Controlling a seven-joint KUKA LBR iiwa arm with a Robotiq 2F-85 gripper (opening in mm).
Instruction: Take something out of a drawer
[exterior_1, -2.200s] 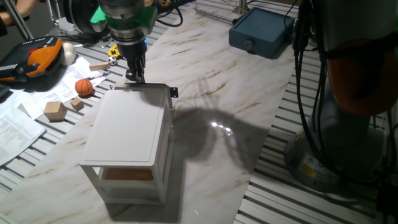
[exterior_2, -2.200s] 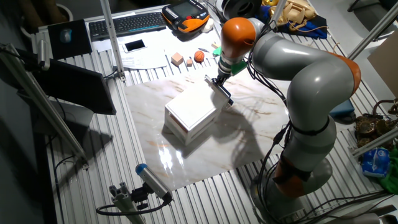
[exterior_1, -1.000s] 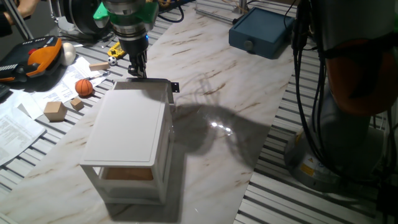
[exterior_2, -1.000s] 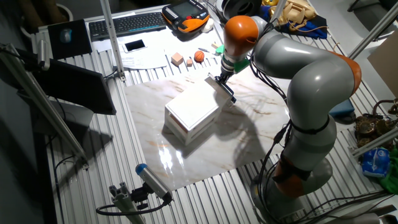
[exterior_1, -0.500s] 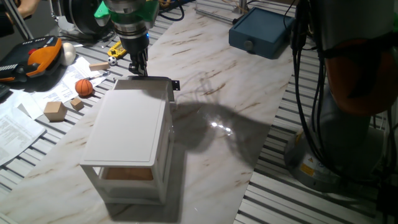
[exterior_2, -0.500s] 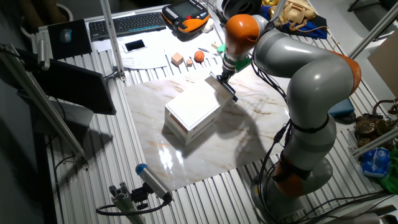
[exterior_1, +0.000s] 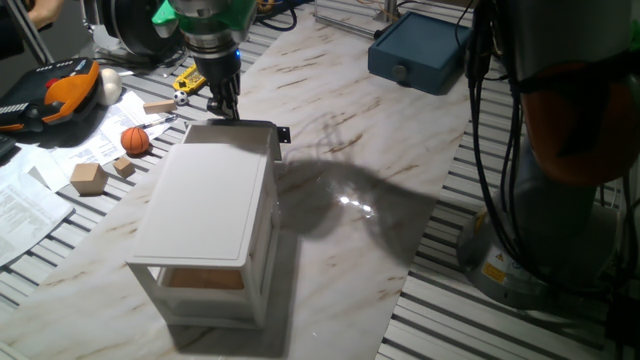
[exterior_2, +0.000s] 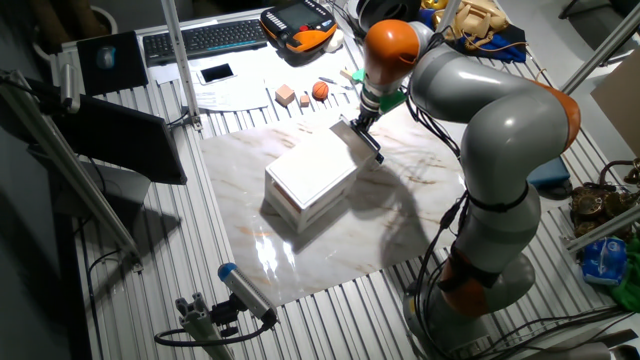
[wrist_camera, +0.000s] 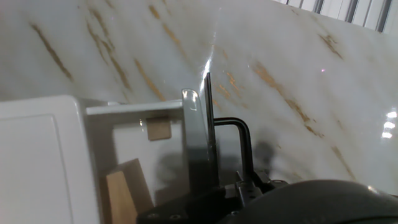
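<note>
Marble-veined tabletop (exterior_1: 380, 150) on slatted metal (cluttered workshop), end effector (exterior_1: 222, 108) clamped on drawer (wrist_camera: 186, 149) front.

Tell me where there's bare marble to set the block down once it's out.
Free: the marble between the cabinet and the blue box, and the stretch beside the cabinet toward the robot base. Crowded: the far side of the cabinet, with the orange ball, small cubes and papers.
</note>
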